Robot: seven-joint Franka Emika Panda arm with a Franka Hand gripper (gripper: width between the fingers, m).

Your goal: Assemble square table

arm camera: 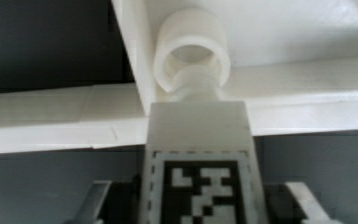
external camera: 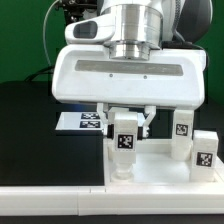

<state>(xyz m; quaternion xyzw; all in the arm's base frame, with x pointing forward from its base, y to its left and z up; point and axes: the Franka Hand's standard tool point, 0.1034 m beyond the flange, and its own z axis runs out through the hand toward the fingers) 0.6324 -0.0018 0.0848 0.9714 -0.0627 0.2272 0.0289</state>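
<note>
The square table's white top (external camera: 160, 168) lies at the front of the exterior view. Two tagged white legs (external camera: 182, 125) (external camera: 203, 152) stand upright on its right side. A third tagged leg (external camera: 124, 142) stands upright over the top's left corner, and my gripper (external camera: 127, 124) is shut on it from above. In the wrist view this leg (arm camera: 197, 150) runs away from the camera between my fingers (arm camera: 105, 200). Its far narrow end (arm camera: 194, 58) sits at the mouth of a round socket in the white top. Whether the end is seated in the socket is hidden.
The marker board (external camera: 84, 121) lies on the black table behind the top, at the exterior view's left. A long white rail (external camera: 50, 200) runs along the front edge. The robot's wide white hand (external camera: 125, 75) blocks much of the middle.
</note>
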